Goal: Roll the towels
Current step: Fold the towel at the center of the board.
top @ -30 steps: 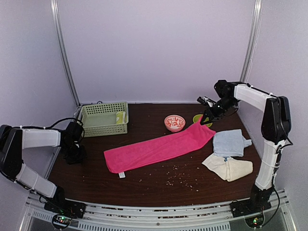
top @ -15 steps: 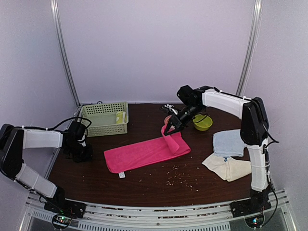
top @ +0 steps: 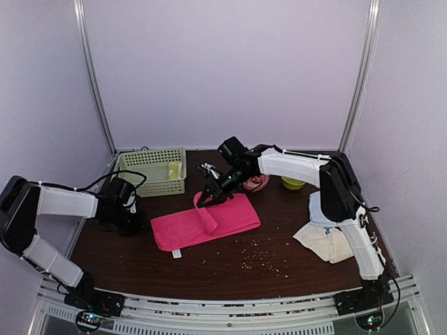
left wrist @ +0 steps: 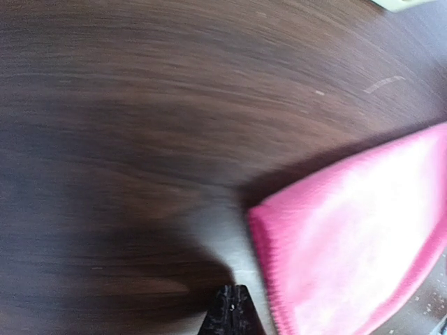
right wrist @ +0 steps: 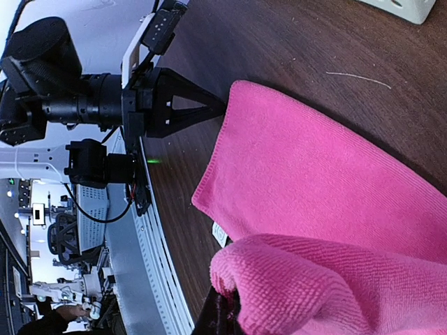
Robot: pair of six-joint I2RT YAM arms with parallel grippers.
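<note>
The long pink towel (top: 223, 223) lies across the middle of the table, its right end folded back over itself. My right gripper (top: 207, 199) is shut on that lifted end (right wrist: 307, 286) and holds it above the towel's left half (right wrist: 307, 167). My left gripper (top: 136, 222) is shut and empty, low over the table just left of the towel's left edge (left wrist: 349, 244). It also shows in the right wrist view (right wrist: 209, 105). The light blue towel (top: 314, 209) and the cream towel (top: 323, 242) lie at the right. The yellow towel (top: 174, 170) is in the basket.
A green plastic basket (top: 147, 174) stands at the back left. A pink-and-white bowl (top: 255, 183) and a green bowl (top: 293, 183) sit behind the right arm. Crumbs (top: 258, 259) are scattered on the dark table in front of the towel.
My right gripper has carried the pink towel's right end leftward, folding it over the rest. My left gripper has moved right toward the towel's left edge.
</note>
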